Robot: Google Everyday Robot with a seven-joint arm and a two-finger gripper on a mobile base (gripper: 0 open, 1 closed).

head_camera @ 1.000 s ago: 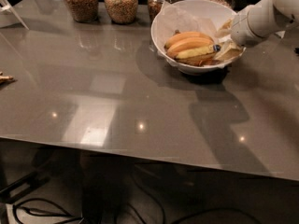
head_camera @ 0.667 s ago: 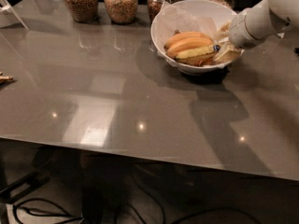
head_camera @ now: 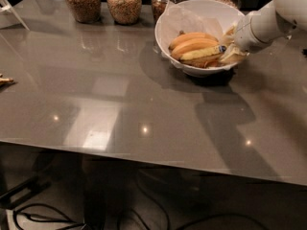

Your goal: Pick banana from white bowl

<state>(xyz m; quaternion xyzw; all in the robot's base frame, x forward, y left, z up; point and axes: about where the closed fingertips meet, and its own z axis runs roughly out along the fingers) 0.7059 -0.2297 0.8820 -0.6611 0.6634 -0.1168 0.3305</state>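
Observation:
The white bowl stands at the back right of the grey table, lined with white paper. In it lie two plump orange bananas, and in front of them the slim pale-yellow banana with a small blue sticker near its right end. My gripper reaches in from the right on a white arm. It sits inside the bowl's right rim, right at the sticker end of the pale banana. The paper liner and the arm hide where it meets the banana.
Several glass jars with brown filling stand in a row behind and left of the bowl. A white object is at the far left corner. A small yellowish thing lies at the left edge. The table's front edge runs across below.
The arm has shifted only slightly. The gripper stays at the bowl's right side. The bananas have not moved.

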